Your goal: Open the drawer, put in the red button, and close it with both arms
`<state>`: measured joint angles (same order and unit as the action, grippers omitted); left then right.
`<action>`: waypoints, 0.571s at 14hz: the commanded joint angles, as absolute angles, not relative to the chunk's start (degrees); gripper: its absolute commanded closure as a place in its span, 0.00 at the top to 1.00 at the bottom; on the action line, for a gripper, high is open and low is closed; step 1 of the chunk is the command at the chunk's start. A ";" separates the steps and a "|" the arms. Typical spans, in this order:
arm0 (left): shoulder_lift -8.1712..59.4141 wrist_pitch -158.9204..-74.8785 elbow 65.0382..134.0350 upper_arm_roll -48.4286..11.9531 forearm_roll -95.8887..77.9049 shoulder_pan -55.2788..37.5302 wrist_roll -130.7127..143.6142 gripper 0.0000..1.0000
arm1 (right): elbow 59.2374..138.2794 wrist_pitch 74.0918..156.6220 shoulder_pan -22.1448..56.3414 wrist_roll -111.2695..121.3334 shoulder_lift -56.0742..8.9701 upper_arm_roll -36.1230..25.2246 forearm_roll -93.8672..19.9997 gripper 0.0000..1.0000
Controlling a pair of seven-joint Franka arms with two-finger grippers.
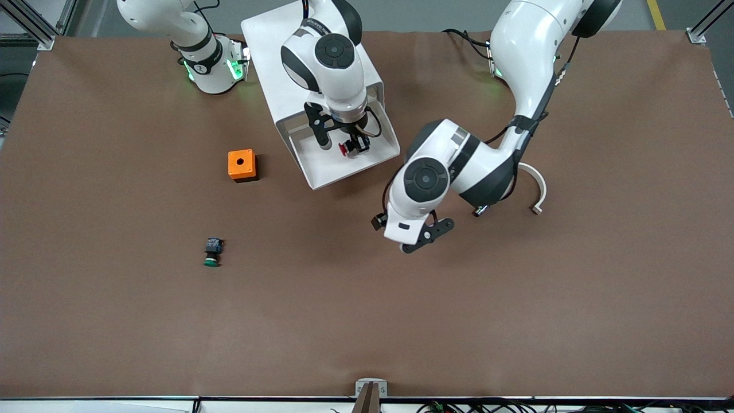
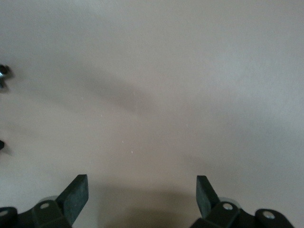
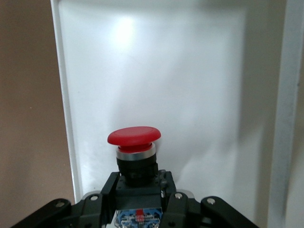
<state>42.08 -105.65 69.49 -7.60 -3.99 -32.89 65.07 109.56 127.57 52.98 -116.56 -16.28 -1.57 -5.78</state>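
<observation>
- Step in hand: placing. The pulled-out shallow white tray-drawer (image 1: pixel 335 166) juts from the white rounded box cabinet (image 1: pixel 287 63) at upper centre of the front view. The right arm's black two-finger tool (image 1: pixel 351 147) hangs over it, clamped on the thumb-sized red-capped push button with black-and-blue body (image 1: pixel 346 149).
- In the right wrist view the red button (image 3: pixel 134 147) is gripped by its dark body between the fingers (image 3: pixel 107 190), cap outermost, above the drawer's white floor (image 3: pixel 190 95).
- Its long axis runs cap to body, crosswise to the tool. In the front view the cap points toward the frame's left.
- Next, judged: lower, then part the fingers — release inside the walls.
- The left arm's black tool (image 1: pixel 427 234) moves over bare brown counter (image 1: pixel 516 298) right of centre, fingers apart and empty — ready to help close.
</observation>
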 commanded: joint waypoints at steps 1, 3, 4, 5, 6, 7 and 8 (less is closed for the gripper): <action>40.43 -106.70 72.07 -8.35 -2.38 -33.05 64.43 1.00 | 110.04 128.23 53.96 -118.21 -16.35 -2.37 -4.92 0.00; 40.34 -108.18 73.21 -8.52 -2.02 -33.57 64.51 1.00 | 110.04 128.23 53.88 -118.21 -16.61 -2.46 -4.83 0.00; 40.08 -109.67 73.91 -8.79 -2.02 -33.66 64.51 1.00 | 110.04 128.23 53.70 -118.21 -16.96 -2.55 -4.40 0.00; 39.56 -111.69 75.31 -8.79 -2.02 -33.75 64.77 1.00 | 110.04 128.15 53.53 -118.21 -17.05 -2.55 -3.96 0.00; 38.94 -113.45 76.54 -8.79 -2.11 -33.75 65.65 1.00 | 110.04 128.06 53.44 -118.21 -17.05 -2.55 -3.78 0.01; 38.59 -114.51 77.77 -8.88 -2.11 -33.75 66.09 1.00 | 109.95 127.80 53.44 -118.21 -17.05 -2.55 -3.78 0.12; 38.41 -115.13 78.39 -9.05 -2.11 -33.75 68.01 1.00 | 109.95 127.62 53.44 -117.78 -16.96 -2.55 -3.52 0.47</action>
<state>41.65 -112.69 73.57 -8.73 -3.40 -33.73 65.54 109.59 127.53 52.98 -116.75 -17.23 -2.16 -5.14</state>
